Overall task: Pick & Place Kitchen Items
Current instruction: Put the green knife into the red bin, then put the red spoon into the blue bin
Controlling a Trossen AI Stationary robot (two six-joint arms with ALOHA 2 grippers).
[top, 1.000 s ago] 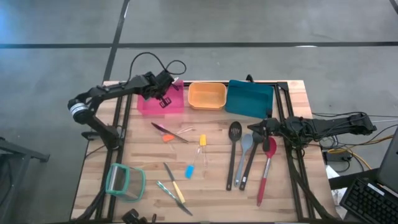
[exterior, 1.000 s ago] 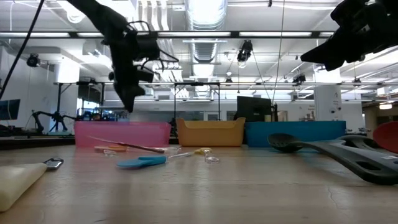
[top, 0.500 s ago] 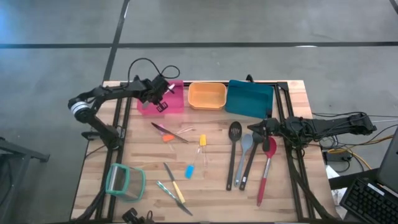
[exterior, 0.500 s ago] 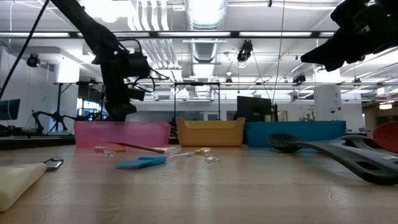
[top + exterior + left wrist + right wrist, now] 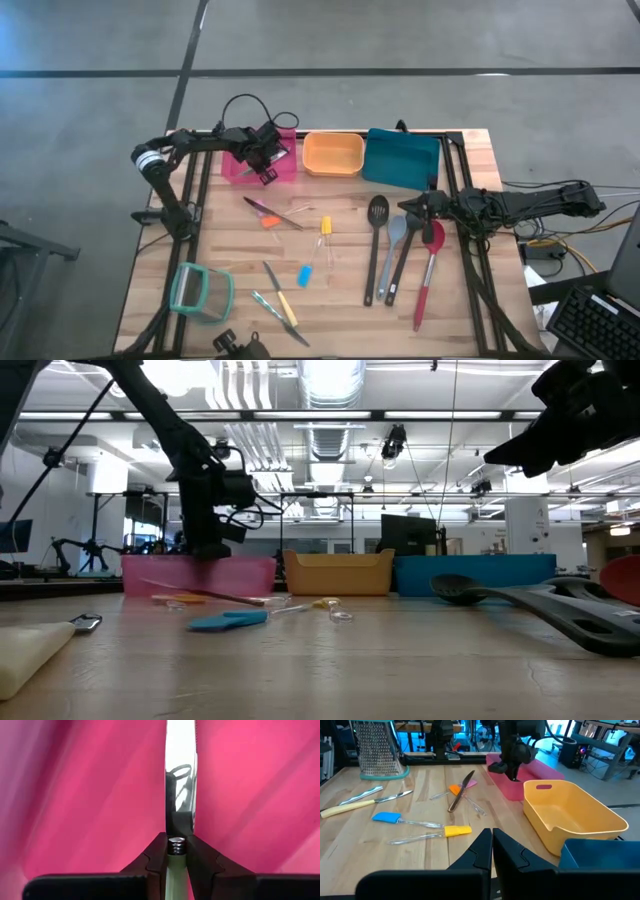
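Pink bin (image 5: 240, 165) now holds our left gripper (image 5: 175, 851), lowered inside, clamped on a knife (image 5: 180, 780), ready for release; right gripper (image 5: 492, 838) waits shut

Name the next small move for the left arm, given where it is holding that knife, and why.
Probably open the fingers and let go. The left gripper sits over the pink bin, shut on a metal knife whose blade points at pink bin surface filling the left wrist view. The right gripper waits shut by the spoons.
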